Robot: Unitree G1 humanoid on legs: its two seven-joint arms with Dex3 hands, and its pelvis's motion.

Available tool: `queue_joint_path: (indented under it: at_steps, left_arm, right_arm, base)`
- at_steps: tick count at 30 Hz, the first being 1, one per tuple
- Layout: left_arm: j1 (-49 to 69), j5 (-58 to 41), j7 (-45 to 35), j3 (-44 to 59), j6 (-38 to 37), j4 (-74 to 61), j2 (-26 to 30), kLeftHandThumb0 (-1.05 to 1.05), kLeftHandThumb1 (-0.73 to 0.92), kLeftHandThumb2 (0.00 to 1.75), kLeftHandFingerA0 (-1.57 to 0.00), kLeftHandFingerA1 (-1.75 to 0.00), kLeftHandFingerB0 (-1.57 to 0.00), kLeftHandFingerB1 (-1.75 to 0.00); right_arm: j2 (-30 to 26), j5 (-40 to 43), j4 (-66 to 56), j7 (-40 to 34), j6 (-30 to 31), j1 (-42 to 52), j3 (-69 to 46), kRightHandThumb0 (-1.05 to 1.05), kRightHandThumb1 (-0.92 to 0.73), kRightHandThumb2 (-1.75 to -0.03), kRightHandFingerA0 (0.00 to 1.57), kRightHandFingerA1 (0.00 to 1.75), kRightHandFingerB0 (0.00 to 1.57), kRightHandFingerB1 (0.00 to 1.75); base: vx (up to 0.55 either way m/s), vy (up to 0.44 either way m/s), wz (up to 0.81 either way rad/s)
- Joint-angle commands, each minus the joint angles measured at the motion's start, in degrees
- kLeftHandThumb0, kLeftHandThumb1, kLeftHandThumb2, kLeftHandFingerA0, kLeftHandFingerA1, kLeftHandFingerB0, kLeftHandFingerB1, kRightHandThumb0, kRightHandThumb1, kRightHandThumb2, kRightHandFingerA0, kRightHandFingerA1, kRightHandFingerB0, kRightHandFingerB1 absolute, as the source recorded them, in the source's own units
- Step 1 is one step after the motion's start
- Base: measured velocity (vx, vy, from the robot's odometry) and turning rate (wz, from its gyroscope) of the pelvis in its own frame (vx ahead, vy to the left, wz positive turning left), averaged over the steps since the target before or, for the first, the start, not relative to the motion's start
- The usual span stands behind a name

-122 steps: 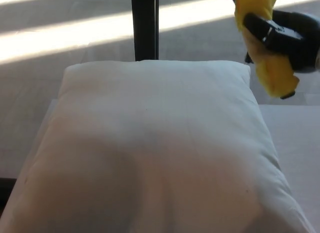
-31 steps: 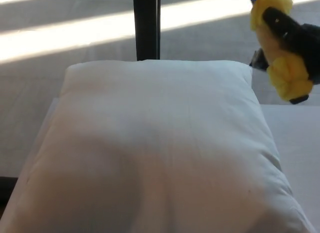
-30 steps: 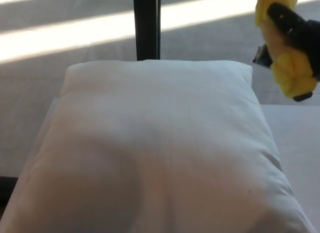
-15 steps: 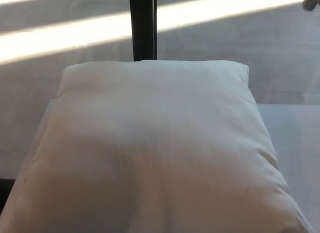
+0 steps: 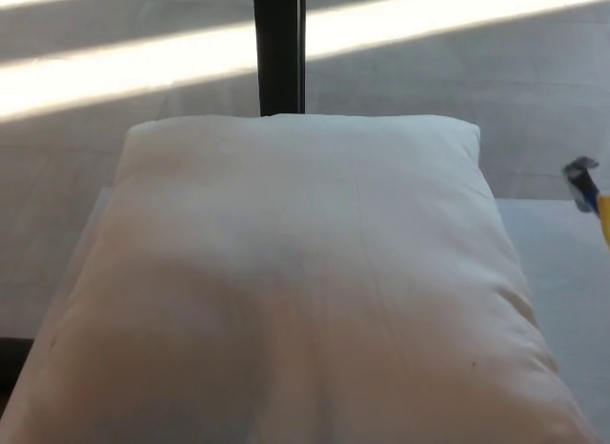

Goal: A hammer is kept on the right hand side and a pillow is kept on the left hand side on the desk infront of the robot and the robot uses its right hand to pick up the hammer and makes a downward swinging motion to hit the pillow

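A large white pillow (image 5: 305,282) fills most of the head view, lying on the desk. At the right edge, just past the pillow's far right corner, the grey metal head of the hammer (image 5: 579,171) pokes into the picture. A short bit of its blue and yellow handle runs off the frame below it. The hammer head is to the right of the pillow and does not touch it. Neither of my hands shows, and whatever holds the hammer is hidden beyond the edge.
The white desk top (image 5: 562,272) shows to the right of the pillow. A black upright post (image 5: 278,49) stands behind the pillow's far edge. Beyond it lies grey floor with a bright band of sunlight (image 5: 143,68).
One second ago my right hand held the yellow-handled hammer at the upper right. It moved down and sideways out of the picture, and now only the hammer's head shows, lower at the right edge.
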Motion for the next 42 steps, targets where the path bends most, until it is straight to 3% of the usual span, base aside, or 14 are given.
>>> queue_joint_path:
  at_steps: [1, 9, 14, 15, 21, 27, 28, 31, 32, 33, 36, 40, 41, 42]
  left_arm:
    - [0.9, -0.2, 0.2, 0.4, -1.1, 0.2, 0.3, -0.72, 0.74, 0.62, -0.75, -0.59, -0.68, -0.47]
    - [0.8, -0.1, -0.6, 0.2, -0.7, 0.5, 0.5, -0.73, 0.74, 0.62, -0.73, -0.61, -0.65, -0.47]
    - [0.6, -0.4, 0.1, 0.4, -0.4, 0.0, 0.5, -0.74, 0.73, 0.62, -0.75, -0.6, -0.68, -0.47]
    - [0.5, -1.0, -0.1, 1.0, -0.1, 0.1, 0.4, -0.72, 0.72, 0.62, -0.74, -0.61, -0.68, -0.48]
    - [0.3, -0.6, -0.7, 0.7, -0.4, 0.4, 0.6, -0.74, 0.73, 0.62, -0.7, -0.57, -0.65, -0.47]
    - [0.3, -0.7, -0.1, 0.7, -0.4, 0.0, 0.5, -0.72, 0.73, 0.62, -0.75, -0.6, -0.69, -0.48]
    - [0.2, -0.5, 0.4, 0.6, -0.4, 0.0, 0.5, -0.72, 0.73, 0.62, -0.75, -0.6, -0.7, -0.48]
    - [0.2, -0.8, -0.1, 0.8, -0.4, 0.0, 0.5, -0.72, 0.73, 0.62, -0.75, -0.63, -0.69, -0.49]
    - [0.3, -0.3, 0.1, 0.4, -0.8, 0.1, 0.5, -0.72, 0.75, 0.62, -0.75, -0.61, -0.68, -0.48]
    - [0.2, -0.9, 0.2, 0.9, -0.3, 0.3, 0.4, -0.71, 0.73, 0.62, -0.75, -0.6, -0.69, -0.48]
    - [0.1, -0.8, 0.4, 1.0, 0.0, 0.2, 0.5, -0.72, 0.74, 0.62, -0.74, -0.6, -0.68, -0.48]
    - [0.2, -0.7, 0.0, 0.9, -0.1, 0.2, 0.6, -0.72, 0.75, 0.62, -0.75, -0.61, -0.68, -0.47]
    - [0.1, -0.7, 0.8, 1.0, -0.3, 0.2, 0.4, -0.72, 0.73, 0.62, -0.78, -0.61, -0.71, -0.48]
    - [0.3, -0.8, 0.1, 1.1, -0.5, 0.2, 0.4, -0.74, 0.74, 0.62, -0.76, -0.62, -0.71, -0.48]
  right_arm:
    - [-10.6, -31.4, -2.2, -22.2, -37.8, 10.2, 22.6, -0.19, -0.61, -1.0, 1.08, 1.75, 0.74, 1.41]
    - [-9.7, -34.4, -3.5, -29.1, -41.7, 12.1, 26.4, -0.26, -0.57, -0.67, 0.92, 1.74, 0.83, 1.2]
    - [-8.4, -38.6, -4.8, -33.2, -40.8, 13.8, 32.1, -0.2, -0.55, -0.82, 0.9, 1.73, 0.78, 1.41]
    - [-7.9, -38.7, -3.4, -34.4, -42.9, 14.5, 33.1, -0.23, -0.56, -0.75, 0.93, 1.69, 0.89, 1.0]
    - [-6.9, -37.0, -2.2, -29.9, -44.8, 17.2, 36.5, -0.28, -0.63, -0.66, 0.88, 1.62, 0.88, 0.71]
    - [-8.0, -33.4, -3.0, -19.7, -42.2, 17.5, 37.4, -0.44, -0.69, -0.61, 0.72, 1.14, 0.39, 0.39]
    - [-8.6, -32.7, -3.3, -16.7, -40.9, 17.2, 37.7, -0.58, -0.57, -0.91, 0.47, 0.77, 0.24, 0.49]
    - [-9.9, -32.6, -4.3, -11.5, -36.4, 16.3, 39.6, -0.68, -0.56, -0.9, 0.28, 0.64, 0.15, 0.44]
    - [-10.4, -32.0, -5.0, -9.7, -35.1, 16.2, 39.6, -0.7, -0.69, -0.61, 0.12, 0.54, 0.18, 0.3]
    - [-10.8, -30.8, -5.5, -8.5, -34.5, 16.4, 39.2, -0.77, -0.52, -0.88, 0.04, 0.5, 0.11, 0.42]
    - [-11.0, -29.6, -6.3, -11.5, -35.6, 18.0, 37.3, -1.0, -0.62, -1.02, 0.0, 0.2, 0.1, 0.26]
    - [-11.0, -30.4, -5.8, -14.5, -36.3, 18.6, 35.4, -1.05, -0.65, -1.09, 0.0, 0.19, 0.0, 0.01]
    - [-11.5, -30.1, -6.2, -13.0, -36.1, 18.5, 35.0, -1.05, -0.83, -0.64, 0.0, 0.0, 0.0, 0.0]
    - [-12.1, -30.0, -7.2, -11.9, -35.7, 18.6, 34.3, -1.05, -0.7, -0.95, 0.0, 0.0, 0.0, 0.0]
  base:
    - [0.0, 0.0, 0.0]
    - [0.0, 0.0, 0.0]
    - [0.0, 0.0, 0.0]
    - [0.0, 0.0, 0.0]
    - [0.0, 0.0, 0.0]
    - [0.0, 0.0, 0.0]
    - [0.0, 0.0, 0.0]
    - [0.0, 0.0, 0.0]
    - [0.0, 0.0, 0.0]
    - [0.0, 0.0, 0.0]
    - [0.0, 0.0, 0.0]
    - [0.0, 0.0, 0.0]
    - [0.0, 0.0, 0.0]
    - [0.0, 0.0, 0.0]
